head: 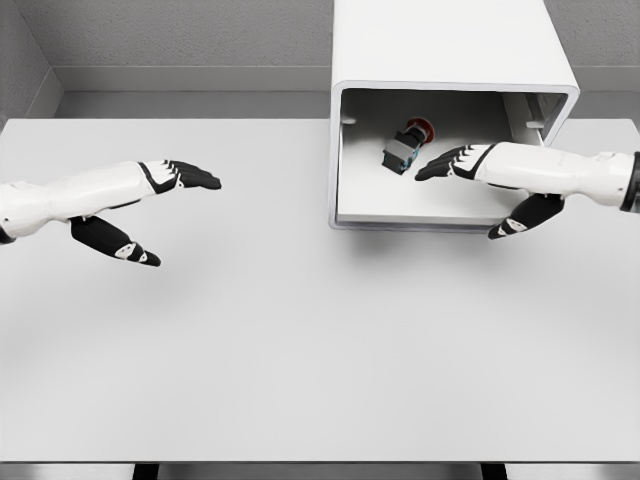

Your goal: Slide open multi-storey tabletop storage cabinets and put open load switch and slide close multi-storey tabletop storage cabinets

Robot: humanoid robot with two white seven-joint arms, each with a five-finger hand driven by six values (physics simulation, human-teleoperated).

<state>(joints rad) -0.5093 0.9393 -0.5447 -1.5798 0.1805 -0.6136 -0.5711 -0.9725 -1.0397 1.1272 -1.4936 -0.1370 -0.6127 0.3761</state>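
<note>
At the left of the frame I have the left hand (pixel 150 215) hovering over the table (pixel 300 340), fingers spread and thumb hanging low, holding nothing and well apart from everything else. It poses little risk where it is.

Right of centre in the upper part of the frame, the cabinet (pixel 450 50) stands with its drawer (pixel 345 200) pulled out toward me. The load switch (pixel 407 148) lies tilted on the drawer floor near the back, red button pointing away from me.

Further right, the right hand (pixel 478 190) reaches over the drawer, fingers extended and loose with nothing in them, fingertips just beside the switch; I cannot tell whether they touch. The thumb hangs near the drawer's front edge.

My worry is the withdrawal: if I pull back carelessly, the fingers could nudge the switch, or the thumb could catch the front lip. And if I push the drawer shut off-centre or too quickly, it could jam or shove the whole cabinet backward across the table.
</note>
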